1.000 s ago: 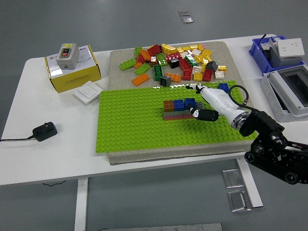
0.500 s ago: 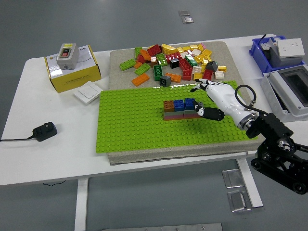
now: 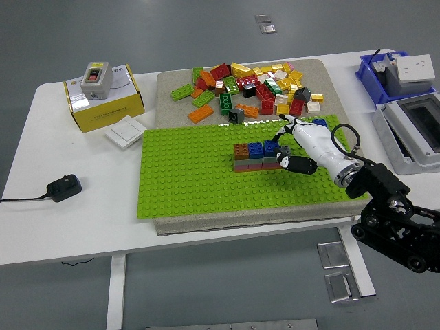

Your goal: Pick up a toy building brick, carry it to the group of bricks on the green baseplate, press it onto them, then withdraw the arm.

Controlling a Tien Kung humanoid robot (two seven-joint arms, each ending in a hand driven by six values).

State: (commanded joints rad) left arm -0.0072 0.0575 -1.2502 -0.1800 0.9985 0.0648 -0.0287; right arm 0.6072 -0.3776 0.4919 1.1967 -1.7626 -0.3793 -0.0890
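Bricks (image 3: 259,155) stacked on the green baseplate (image 3: 185,179) touch our right hand (image 3: 297,146), whose grasp we cannot tell; beyond it, a blue bin (image 3: 371,77) holds a white socket (image 3: 411,68).

The right robot hand (image 3: 292,148) has edged back toward the brick stack (image 3: 261,157) after lifting slightly.

White table (image 3: 82,227) spans the view, its near edge running along the bottom. Centre stage, a grey mat (image 3: 172,86) lies flat on it, carrying the rest. Over at far left, a yellow box (image 3: 106,110) sits near the back edge, a white switch plate (image 3: 125,129) just beside its front corner. A black plug adapter (image 3: 63,187) rests near the left edge, cable trailing off. Far right: a blue bin (image 3: 366,72), and a grey enclosure (image 3: 412,130) just in front of it
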